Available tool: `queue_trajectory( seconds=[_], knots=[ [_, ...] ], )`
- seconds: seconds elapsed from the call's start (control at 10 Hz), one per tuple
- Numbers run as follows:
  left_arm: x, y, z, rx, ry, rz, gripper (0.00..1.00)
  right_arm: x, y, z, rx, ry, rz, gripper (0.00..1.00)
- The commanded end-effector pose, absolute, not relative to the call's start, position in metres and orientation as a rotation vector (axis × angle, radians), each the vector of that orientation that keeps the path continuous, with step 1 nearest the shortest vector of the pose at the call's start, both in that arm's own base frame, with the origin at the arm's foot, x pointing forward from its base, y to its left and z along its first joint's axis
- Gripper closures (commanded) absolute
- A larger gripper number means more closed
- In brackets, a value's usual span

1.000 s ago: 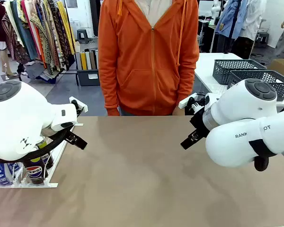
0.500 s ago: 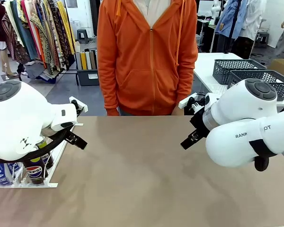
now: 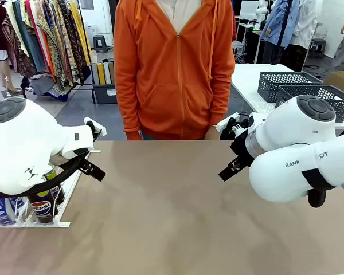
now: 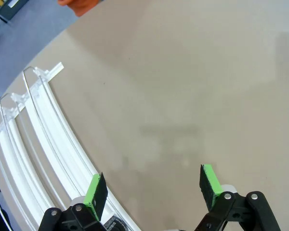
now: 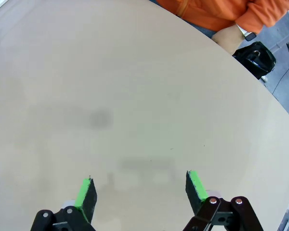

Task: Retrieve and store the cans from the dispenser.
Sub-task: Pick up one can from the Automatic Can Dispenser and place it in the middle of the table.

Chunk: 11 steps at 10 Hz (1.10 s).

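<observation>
The white dispenser (image 3: 62,223) lies along the table's left edge, partly hidden behind my left arm. At its near end stand a blue can (image 3: 0,209) and a black Pepsi can (image 3: 43,207). My left gripper (image 3: 93,170) hangs just right of the rack, above the table. In the left wrist view this gripper (image 4: 151,185) is open and empty, with the dispenser's empty wire lanes (image 4: 43,125) curving past its left finger. My right gripper (image 3: 228,169) hovers over the table's right part. Seen from the right wrist, the gripper (image 5: 140,189) is open over bare tabletop.
A person in an orange hoodie (image 3: 175,69) stands at the far edge, one hand (image 5: 229,37) at the table rim. Two dark mesh baskets (image 3: 301,91) sit on a white table at the back right. The brown tabletop (image 3: 166,212) between the arms is bare.
The person has shifted slightly to the left. Both arms and grippers have stayed still.
</observation>
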State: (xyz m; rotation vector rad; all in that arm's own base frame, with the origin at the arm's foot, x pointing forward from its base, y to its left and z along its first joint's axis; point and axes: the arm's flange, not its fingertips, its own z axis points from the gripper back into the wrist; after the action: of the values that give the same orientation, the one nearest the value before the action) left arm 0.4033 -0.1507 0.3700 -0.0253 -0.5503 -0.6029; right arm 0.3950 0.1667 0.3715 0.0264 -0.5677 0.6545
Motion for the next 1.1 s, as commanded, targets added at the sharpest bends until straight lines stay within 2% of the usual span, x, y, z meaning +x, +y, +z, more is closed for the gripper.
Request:
queue_trajectory(
  seconds=[0.0, 0.7, 0.9, 1.0],
  knots=[
    [0.403, -0.151, 0.370, -0.025, -0.551, -0.604, 0.00, 0.395, 0.167, 0.371, 0.027, -0.568, 0.655, 0.00],
    [0.403, -0.151, 0.370, -0.025, -0.550, -0.603, 0.00, 0.395, 0.167, 0.371, 0.026, -0.568, 0.655, 0.00],
    [0.388, -0.152, 0.405, -0.135, -0.447, -0.669, 0.00, 0.381, 0.160, 0.403, 0.235, -0.405, 0.595, 0.00],
    [0.378, -0.154, 0.438, -0.223, -0.376, -0.566, 0.00, 0.372, 0.151, 0.428, 0.322, -0.347, 0.520, 0.00]
  ],
)
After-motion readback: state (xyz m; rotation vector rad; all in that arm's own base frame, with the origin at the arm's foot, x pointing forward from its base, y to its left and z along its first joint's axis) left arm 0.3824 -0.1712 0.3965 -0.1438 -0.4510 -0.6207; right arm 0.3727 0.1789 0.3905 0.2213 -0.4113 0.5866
